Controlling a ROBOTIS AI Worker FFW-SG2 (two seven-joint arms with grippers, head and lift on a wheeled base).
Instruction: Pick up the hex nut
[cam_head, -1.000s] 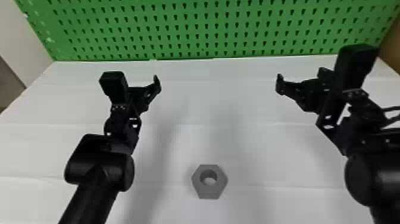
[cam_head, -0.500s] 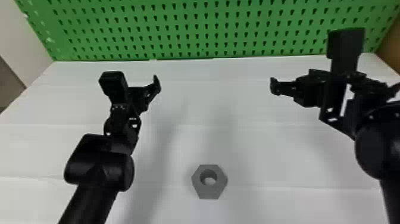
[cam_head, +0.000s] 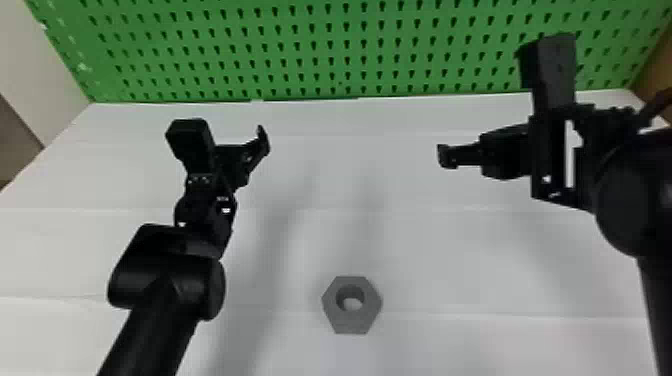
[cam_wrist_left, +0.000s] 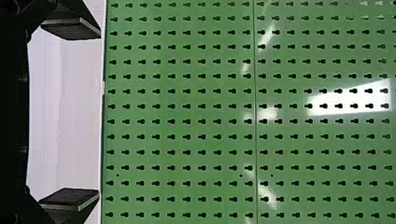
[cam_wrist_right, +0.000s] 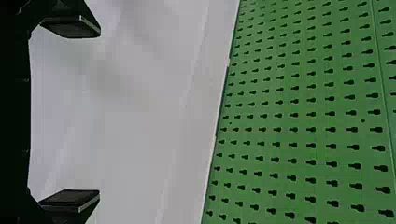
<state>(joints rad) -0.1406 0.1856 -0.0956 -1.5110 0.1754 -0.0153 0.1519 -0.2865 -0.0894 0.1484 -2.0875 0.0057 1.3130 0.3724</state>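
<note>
The grey hex nut (cam_head: 367, 315) lies flat on the white table, hole facing up, near the bottom middle of the head view. My left gripper (cam_head: 261, 142) is parked farther back and to the left of it. In the left wrist view the left gripper (cam_wrist_left: 99, 114) is open, fingers wide apart and nothing between them. Back and to the right of the nut, my right gripper (cam_head: 447, 156) hangs above the table, well away from it. The right wrist view has the right gripper (cam_wrist_right: 99, 114) open too, with only white surface behind its gap.
A green perforated board (cam_head: 320, 55) stands along the back edge of the white table (cam_head: 400, 240). At the far right a brown surface (cam_head: 660, 70) borders the table, and a pale wall (cam_head: 40, 60) is at the far left.
The right arm has shifted, its wrist swinging and turning so that the gripper points more straight to the left. The left arm and the nut have stayed put.
</note>
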